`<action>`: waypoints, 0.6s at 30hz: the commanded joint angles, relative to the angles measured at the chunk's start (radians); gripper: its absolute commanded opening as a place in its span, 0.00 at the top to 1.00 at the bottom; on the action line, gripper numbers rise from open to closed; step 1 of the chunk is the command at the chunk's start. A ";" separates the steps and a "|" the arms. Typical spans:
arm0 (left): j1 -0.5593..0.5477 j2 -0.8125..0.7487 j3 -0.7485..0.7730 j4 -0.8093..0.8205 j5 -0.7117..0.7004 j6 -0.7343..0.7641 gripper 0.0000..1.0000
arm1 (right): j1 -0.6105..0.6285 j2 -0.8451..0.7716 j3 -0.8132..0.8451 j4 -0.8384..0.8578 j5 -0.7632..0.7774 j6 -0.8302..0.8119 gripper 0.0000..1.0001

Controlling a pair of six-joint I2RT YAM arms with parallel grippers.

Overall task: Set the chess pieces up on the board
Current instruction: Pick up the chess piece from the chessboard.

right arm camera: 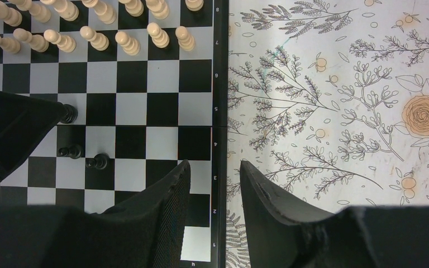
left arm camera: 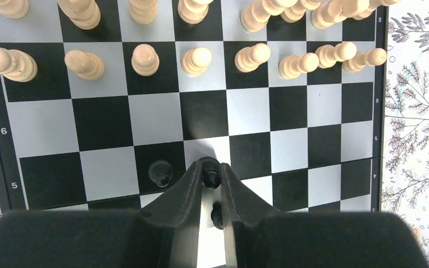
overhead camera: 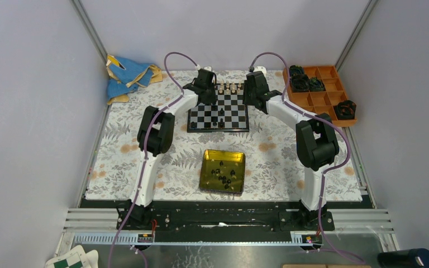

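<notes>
My left claw (left arm camera: 211,167): cream pieces (left arm camera: 145,58) wall 12 o'clock; black pawn (left arm camera: 161,173) crowds 9; board squares (left arm camera: 290,106) free at 2.

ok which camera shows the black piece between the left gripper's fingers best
The left wrist view: the black piece sits close up between the fingertips of the left gripper, over the board. The right wrist view shows it small, beside that gripper's dark bulk. The top view is too far off to make it out.
</notes>
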 commanded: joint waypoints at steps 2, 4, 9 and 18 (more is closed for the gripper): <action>-0.007 0.012 0.028 -0.008 -0.018 0.025 0.79 | -0.002 -0.052 0.003 0.039 0.007 0.012 0.55; -0.008 0.011 0.028 -0.008 -0.021 0.025 0.81 | -0.003 -0.053 0.002 0.040 0.008 0.012 0.55; -0.008 0.008 0.027 -0.009 -0.025 0.025 0.85 | -0.003 -0.057 -0.004 0.039 0.010 0.009 0.55; -0.014 -0.029 0.039 -0.008 -0.043 0.038 0.88 | -0.003 -0.064 -0.001 0.038 0.019 0.000 0.56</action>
